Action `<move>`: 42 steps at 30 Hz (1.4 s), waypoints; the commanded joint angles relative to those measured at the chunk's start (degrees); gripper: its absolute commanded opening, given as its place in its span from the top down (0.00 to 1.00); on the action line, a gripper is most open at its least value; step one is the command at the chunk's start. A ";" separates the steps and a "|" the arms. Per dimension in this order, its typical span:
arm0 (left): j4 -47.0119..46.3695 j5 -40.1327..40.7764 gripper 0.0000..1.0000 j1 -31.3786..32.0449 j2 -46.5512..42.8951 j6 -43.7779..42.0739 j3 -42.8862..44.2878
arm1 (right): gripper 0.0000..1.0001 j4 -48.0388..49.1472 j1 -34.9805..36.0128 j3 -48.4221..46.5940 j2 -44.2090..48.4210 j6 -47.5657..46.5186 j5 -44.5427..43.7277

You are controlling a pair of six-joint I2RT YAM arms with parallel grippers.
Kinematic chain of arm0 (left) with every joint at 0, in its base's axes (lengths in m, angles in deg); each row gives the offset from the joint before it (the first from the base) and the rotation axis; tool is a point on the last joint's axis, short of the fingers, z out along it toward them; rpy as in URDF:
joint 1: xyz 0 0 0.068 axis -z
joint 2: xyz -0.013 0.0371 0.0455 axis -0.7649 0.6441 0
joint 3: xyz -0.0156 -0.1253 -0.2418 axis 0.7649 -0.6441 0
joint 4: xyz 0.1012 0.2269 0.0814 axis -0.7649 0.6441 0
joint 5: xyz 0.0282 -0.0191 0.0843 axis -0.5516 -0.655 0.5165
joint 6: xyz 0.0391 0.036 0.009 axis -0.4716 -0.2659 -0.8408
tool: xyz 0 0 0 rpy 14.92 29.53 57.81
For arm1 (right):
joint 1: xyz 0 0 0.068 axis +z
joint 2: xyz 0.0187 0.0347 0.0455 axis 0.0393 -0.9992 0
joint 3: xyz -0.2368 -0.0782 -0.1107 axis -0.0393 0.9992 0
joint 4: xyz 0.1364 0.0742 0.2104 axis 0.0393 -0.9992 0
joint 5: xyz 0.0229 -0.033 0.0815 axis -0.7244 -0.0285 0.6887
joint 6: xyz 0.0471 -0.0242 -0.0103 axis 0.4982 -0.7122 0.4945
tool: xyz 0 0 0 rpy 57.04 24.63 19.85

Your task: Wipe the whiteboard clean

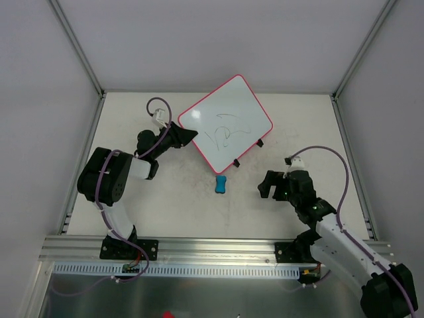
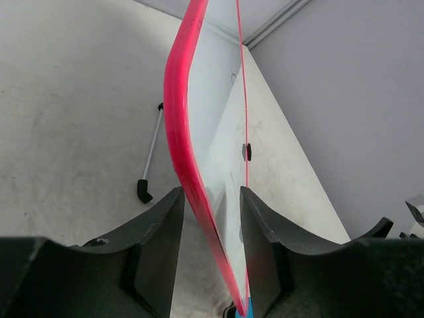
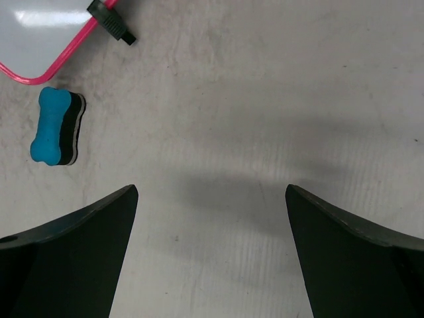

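Observation:
The whiteboard, white with a pink-red rim, lies tilted at the back middle of the table, with dark scribbles on it. My left gripper is closed on its left corner. In the left wrist view the board runs edge-on between my fingers, and the gripper has a narrow gap. The blue and black eraser lies on the table just in front of the board's near corner. My right gripper is open and empty, to the right of the eraser, hovering over bare table.
Two black-tipped stand legs stick out from the board's right edge; one shows in the left wrist view. The board's corner and a black clip show at the top left of the right wrist view. Walls enclose the table.

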 commanded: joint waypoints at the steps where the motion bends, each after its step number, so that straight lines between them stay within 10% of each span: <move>1: -2.33 -0.07 0.60 0.33 -2.67 -1.43 1.92 | 0.01 0.25 6.14 -5.87 -4.71 -0.65 -7.94; 18: 5.76 1.07 0.64 0.15 -6.98 -6.08 2.54 | 0.01 -8.45 30.58 -31.53 -33.28 11.46 -26.49; 26: 6.46 -0.25 0.99 0.15 -6.10 -6.17 3.33 | 0.01 -11.00 34.72 -39.88 -45.84 18.77 -29.30; 32: 7.60 0.72 1.00 0.15 -5.84 -6.26 3.33 | 0.02 -11.00 34.81 -42.44 -50.51 19.83 -26.14; 42: 8.13 0.28 1.00 0.06 -4.52 -6.35 3.42 | 0.28 -10.30 34.81 -43.49 -55.88 20.71 -24.03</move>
